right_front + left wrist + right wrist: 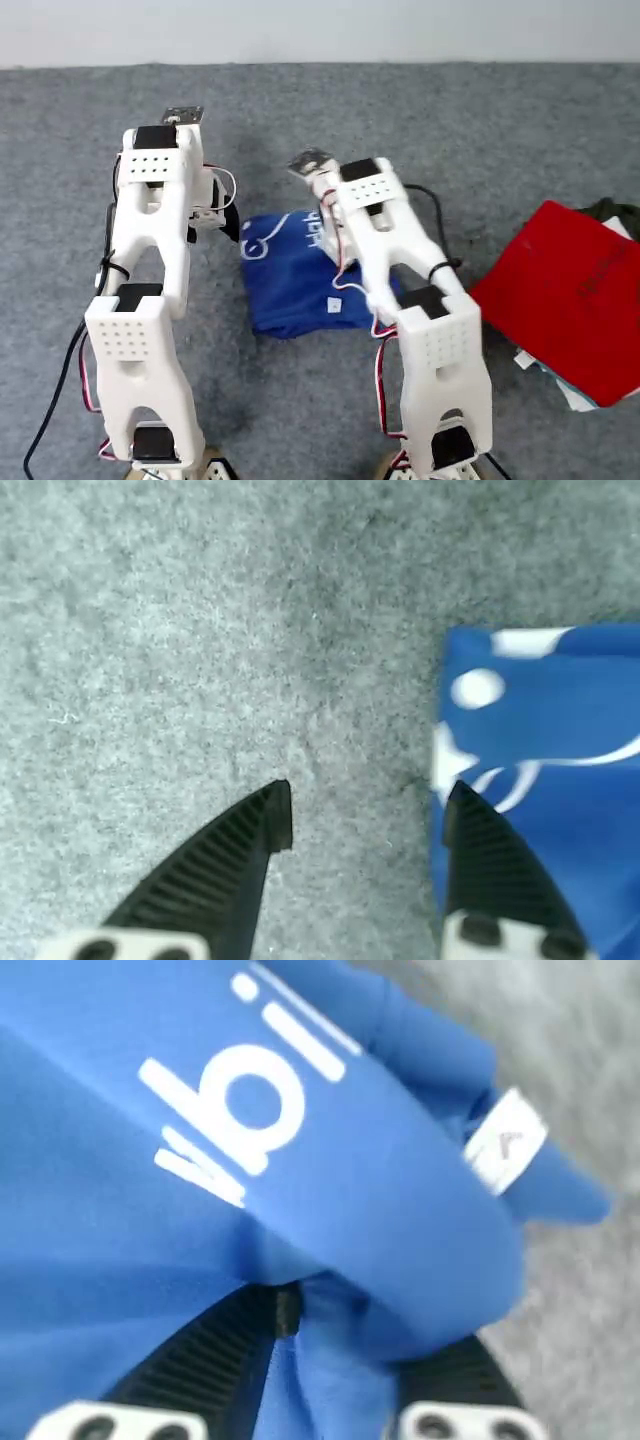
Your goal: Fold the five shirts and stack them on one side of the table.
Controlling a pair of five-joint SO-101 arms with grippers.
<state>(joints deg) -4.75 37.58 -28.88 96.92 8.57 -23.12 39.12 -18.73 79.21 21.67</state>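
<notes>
Right wrist view puts the blue shirt (pixel 250 1110) directly in the right gripper (pixel 355 1335). A bunched fold of cloth fills the space between the jaws, which look clamped on it. The white lettering and a small white tag (pixel 505 1145) lie just beyond the fingertips.

The left gripper (pixel 370 805) hangs low over the grey table (pixel 200 630) with its jaws well apart. Bare carpet lies between them. The shirt's printed edge runs at the tip of one finger, touching or nearly so; I cannot tell which.

In the high view the shirt lies already folded into a compact rectangle between the two arms. A red shirt (pixel 565 295) tops a pile of clothes (pixel 575 395) at the table's side, well away from both grippers.

The step in hand seems to be moving the folded blue shirt across to the pile. To do it well, the right jaws should draw the whole shirt across to the pile, keeping its folds together. The left jaws would best stay still and clear of the edge at their fingertip, leaving the shirt free to slide away. The whole shirt is meant to drag over the carpet toward the pile. The right jaws should let go only once the shirt is by the pile.
</notes>
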